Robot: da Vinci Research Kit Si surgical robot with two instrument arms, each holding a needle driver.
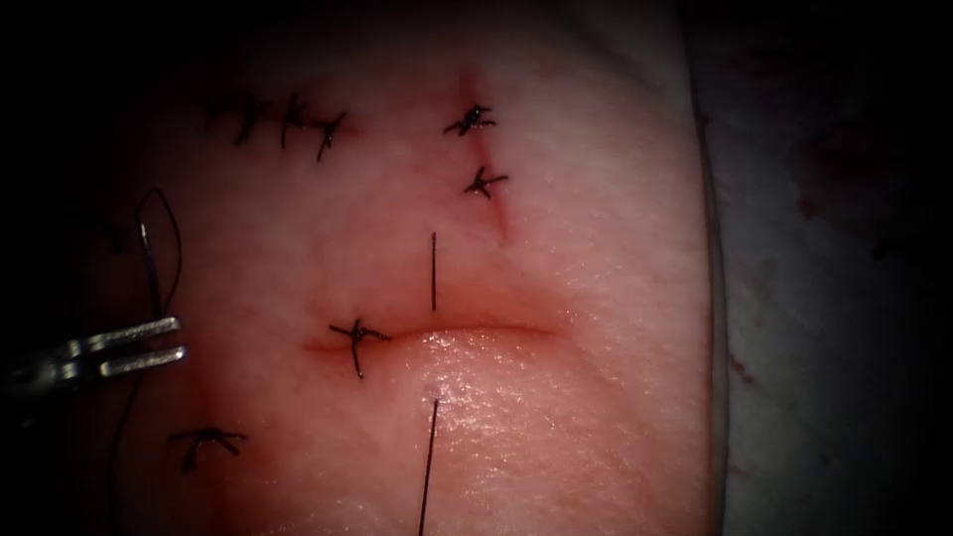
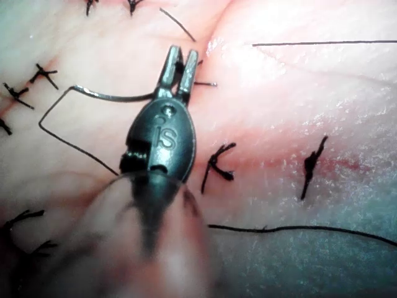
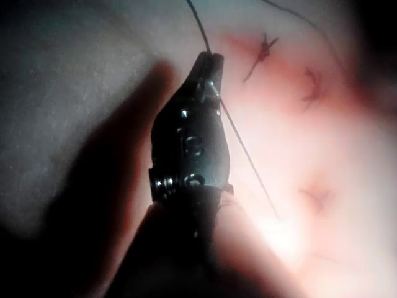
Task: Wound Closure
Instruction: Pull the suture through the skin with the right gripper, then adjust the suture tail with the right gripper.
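Left tool (image 1: pixel 149 342) at far left of the cut (image 1: pixel 447 333), jaws apart, holding nothing; needle (image 1: pixel 149 263) lies free on tissue (image 1: pixel 596 298) just above it. Right tool (image 3: pixel 208 65) jaws clamped on thread (image 3: pixel 245 152).

The left tool (image 1: pixel 134 345) has bright, polished metal fingers (image 1: pixel 139 328); close up its body looks dark and smooth. The tissue (image 1: pixel 556 397) is moist and glossy, finely pebbled below the cut (image 1: pixel 467 331). The thread (image 1: pixel 433 270) is thin, dark and matt. The right tool (image 3: pixel 208 62) is dark metal with shiny rivets.
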